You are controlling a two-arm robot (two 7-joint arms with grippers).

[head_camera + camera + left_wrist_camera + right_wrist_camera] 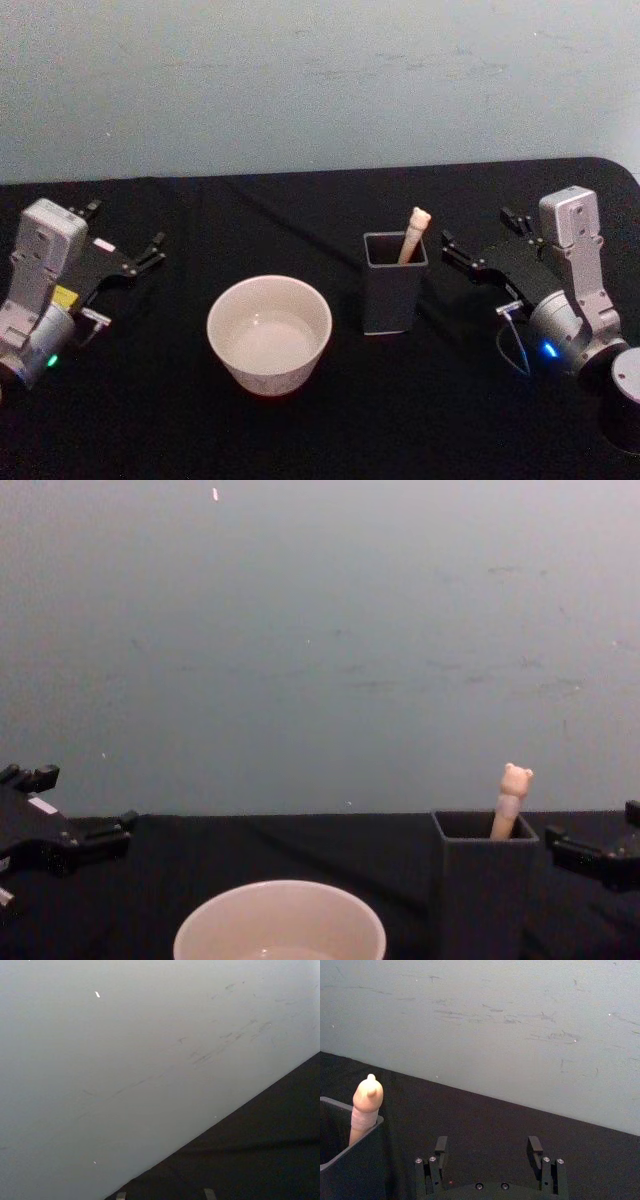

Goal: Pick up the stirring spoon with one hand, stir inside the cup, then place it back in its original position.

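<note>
On the black counter, the left end effector rests open at the far left. The wide cream-white round cup sits left of the dark grey square box holder, where the pale beige bear-topped stirring spoon stands leaning. Just right of it, the right end effector hovers open, empty.

A glossy cream cup, a matt dark holder and a smooth beige spoon stand on black cloth.

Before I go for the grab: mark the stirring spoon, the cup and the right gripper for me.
stirring spoon [413, 234]: head view, on the handle sticking out of the holder.
cup [231, 305]: head view, on the rim's left side.
right gripper [490, 1147]: right wrist view, midway between its open fingers.
</note>
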